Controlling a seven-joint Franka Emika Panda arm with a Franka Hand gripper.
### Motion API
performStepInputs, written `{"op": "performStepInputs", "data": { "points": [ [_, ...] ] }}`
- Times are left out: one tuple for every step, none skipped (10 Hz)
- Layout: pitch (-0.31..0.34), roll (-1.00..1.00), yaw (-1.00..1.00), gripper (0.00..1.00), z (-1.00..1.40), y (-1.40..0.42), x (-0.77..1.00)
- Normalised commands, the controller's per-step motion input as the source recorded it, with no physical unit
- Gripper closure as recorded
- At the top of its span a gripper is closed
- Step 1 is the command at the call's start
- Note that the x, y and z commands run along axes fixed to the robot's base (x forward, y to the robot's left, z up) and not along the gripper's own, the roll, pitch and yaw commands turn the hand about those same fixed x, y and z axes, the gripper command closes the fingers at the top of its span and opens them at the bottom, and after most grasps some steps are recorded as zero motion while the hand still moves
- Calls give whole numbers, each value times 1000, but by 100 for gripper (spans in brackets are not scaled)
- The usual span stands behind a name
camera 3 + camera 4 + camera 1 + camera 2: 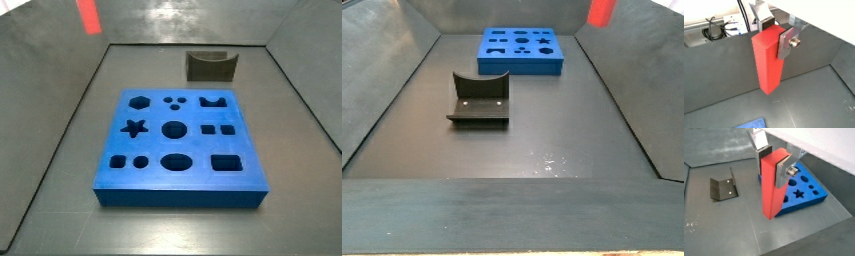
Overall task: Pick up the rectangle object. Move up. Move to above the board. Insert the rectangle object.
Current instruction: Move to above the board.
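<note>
My gripper (776,35) is shut on the top of the rectangle object (767,65), a smooth red-orange bar that hangs upright between the fingers in both wrist views. The silver fingers (785,172) press its two opposite faces, and the gripper (775,162) holds it well above the grey floor. The blue board (807,204) with its shaped holes lies flat behind the rectangle object (771,193). In both side views only the bar's lower end (88,14) (601,11) shows at the frame edge, off to one side of the board (181,198) (523,67). One board corner (752,123) peeks in.
The dark fixture (723,189) (210,66) (480,100) stands on the floor apart from the board. Sloping grey walls (67,90) enclose the floor. Cables and a white box (724,27) sit beyond the wall.
</note>
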Motion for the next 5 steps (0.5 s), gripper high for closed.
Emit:
{"op": "performStepInputs", "data": {
  "points": [
    [85, -15, 33, 100, 548, -50, -765],
    [84, -13, 34, 100, 458, -46, -765],
    [85, -10, 36, 100, 279, -42, -768],
    [85, -9, 37, 100, 148, -40, -768],
    [75, -9, 38, 100, 7, -39, -760]
  ]
}}
